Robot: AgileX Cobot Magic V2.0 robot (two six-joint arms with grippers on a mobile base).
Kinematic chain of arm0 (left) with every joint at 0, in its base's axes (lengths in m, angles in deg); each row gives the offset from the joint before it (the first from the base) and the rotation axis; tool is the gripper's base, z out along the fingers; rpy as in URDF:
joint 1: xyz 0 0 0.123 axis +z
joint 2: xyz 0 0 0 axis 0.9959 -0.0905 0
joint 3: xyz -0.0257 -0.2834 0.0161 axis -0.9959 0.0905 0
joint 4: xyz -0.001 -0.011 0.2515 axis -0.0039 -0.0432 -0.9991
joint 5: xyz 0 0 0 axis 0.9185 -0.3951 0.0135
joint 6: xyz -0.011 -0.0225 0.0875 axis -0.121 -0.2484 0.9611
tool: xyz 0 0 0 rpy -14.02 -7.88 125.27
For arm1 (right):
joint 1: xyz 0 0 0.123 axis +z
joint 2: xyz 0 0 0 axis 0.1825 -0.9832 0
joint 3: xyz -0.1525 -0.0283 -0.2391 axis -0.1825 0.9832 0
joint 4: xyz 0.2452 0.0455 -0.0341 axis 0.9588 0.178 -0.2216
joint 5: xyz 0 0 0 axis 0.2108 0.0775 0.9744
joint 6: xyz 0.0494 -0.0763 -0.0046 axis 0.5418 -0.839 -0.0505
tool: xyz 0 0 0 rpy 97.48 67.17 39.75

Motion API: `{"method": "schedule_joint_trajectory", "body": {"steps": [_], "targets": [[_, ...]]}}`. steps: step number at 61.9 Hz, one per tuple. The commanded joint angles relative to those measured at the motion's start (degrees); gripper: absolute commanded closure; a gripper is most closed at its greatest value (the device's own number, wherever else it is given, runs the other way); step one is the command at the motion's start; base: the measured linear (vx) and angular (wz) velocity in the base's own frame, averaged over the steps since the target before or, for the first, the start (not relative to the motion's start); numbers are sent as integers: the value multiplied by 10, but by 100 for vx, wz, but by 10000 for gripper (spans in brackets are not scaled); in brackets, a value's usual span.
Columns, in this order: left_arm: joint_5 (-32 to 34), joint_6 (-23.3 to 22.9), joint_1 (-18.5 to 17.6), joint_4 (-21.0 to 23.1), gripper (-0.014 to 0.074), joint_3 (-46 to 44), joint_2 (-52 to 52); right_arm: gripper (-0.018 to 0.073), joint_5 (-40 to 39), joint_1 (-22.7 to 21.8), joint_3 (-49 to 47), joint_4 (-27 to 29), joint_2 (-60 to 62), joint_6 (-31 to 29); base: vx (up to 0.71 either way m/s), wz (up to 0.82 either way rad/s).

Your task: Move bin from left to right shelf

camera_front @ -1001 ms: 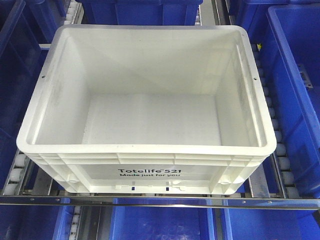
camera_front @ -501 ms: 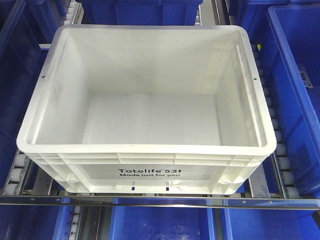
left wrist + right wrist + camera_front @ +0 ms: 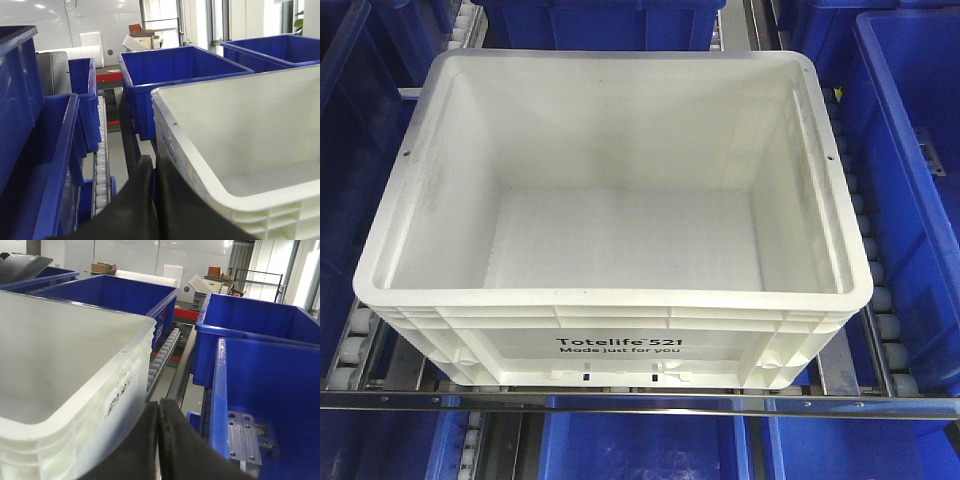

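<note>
- Left pincer (image 3: pixel 155 200), fingers pressed together and empty, sits beside the bin's (image 3: pixel 610 230) left wall.
- Right pincer (image 3: pixel 159 440), likewise closed on nothing, flanks its right wall.
- Bin rests on roller shelf (image 3: pixel 880 330) between blue bins (image 3: pixel 910 180).

A metal flow-rack shelf (image 3: pixel 620 405) with rows of small white rollers (image 3: pixel 360 345) carries the large white rectangular plastic tote (image 3: pixel 610 215) printed "Totelife 521 Made just for you", its near side against the steel front rail. From my wrists I see the roller tracks (image 3: pixel 101 170) running far beside it, deep blue rectangular plastic bins (image 3: pixel 910 180) sitting left, right and beyond on the same racking.
</note>
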Motion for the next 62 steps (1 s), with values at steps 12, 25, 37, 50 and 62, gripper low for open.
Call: {"method": "schedule_joint_trajectory", "body": {"steps": [12,25,37,50,62], "targets": [[40,3,-3,-13,605,31,5,566,-40,-1,-16,0,-10,0,0,0],[187,-6,-3,-8,605,129,6,566,-40,-1,-16,0,-10,0,0,0],[190,-5,-3,-9,604,127,6,566,-40,-1,-16,0,-10,0,0,0],[191,-5,-3,-9,604,127,5,566,-40,-1,-16,0,-10,0,0,0],[191,-5,-3,-9,604,127,5,566,-40,-1,-16,0,-10,0,0,0]]}}
